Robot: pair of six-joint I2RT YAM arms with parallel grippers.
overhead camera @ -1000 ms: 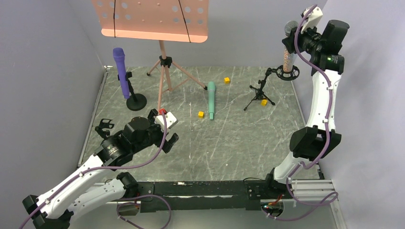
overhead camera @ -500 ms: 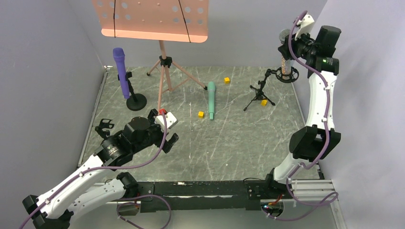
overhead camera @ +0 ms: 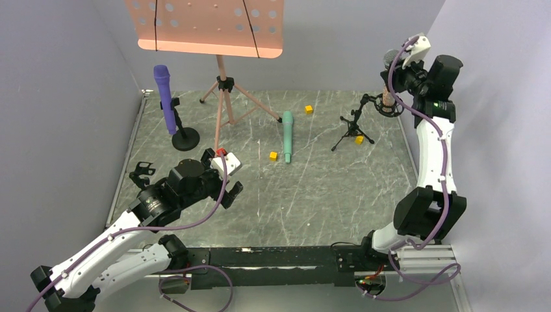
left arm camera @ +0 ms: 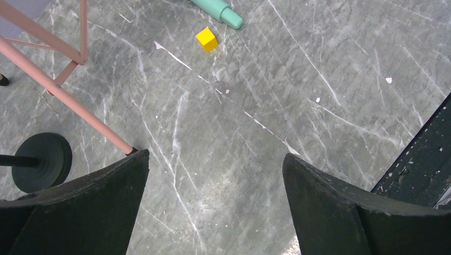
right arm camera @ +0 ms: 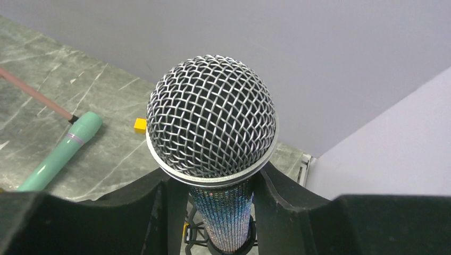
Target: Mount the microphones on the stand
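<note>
My right gripper (overhead camera: 394, 70) is shut on the glittery microphone (right arm camera: 211, 117) just under its silver mesh head and holds it upright. The microphone's lower body sits in the ring mount (overhead camera: 390, 108) of the small black tripod stand (overhead camera: 353, 130). In the right wrist view the gripper (right arm camera: 215, 180) closes on the glittery body from both sides. The purple microphone (overhead camera: 162, 97) stands in a stand with a round base (overhead camera: 185, 138). The teal-green microphone (overhead camera: 286, 136) lies flat at the table's middle. My left gripper (overhead camera: 224, 188) is open and empty, and hovers over bare table in its wrist view (left arm camera: 215, 159).
A pink music stand (overhead camera: 205, 26) on a tripod (overhead camera: 224, 97) stands at the back. Small yellow cubes lie at the back (overhead camera: 309, 109), beside the teal microphone (overhead camera: 273, 155) and by the small tripod (overhead camera: 358, 139). A black clip (overhead camera: 141, 172) lies at the left edge.
My right arm has come down with the glittery microphone, sinking its body into the ring mount. The left arm has not moved.
</note>
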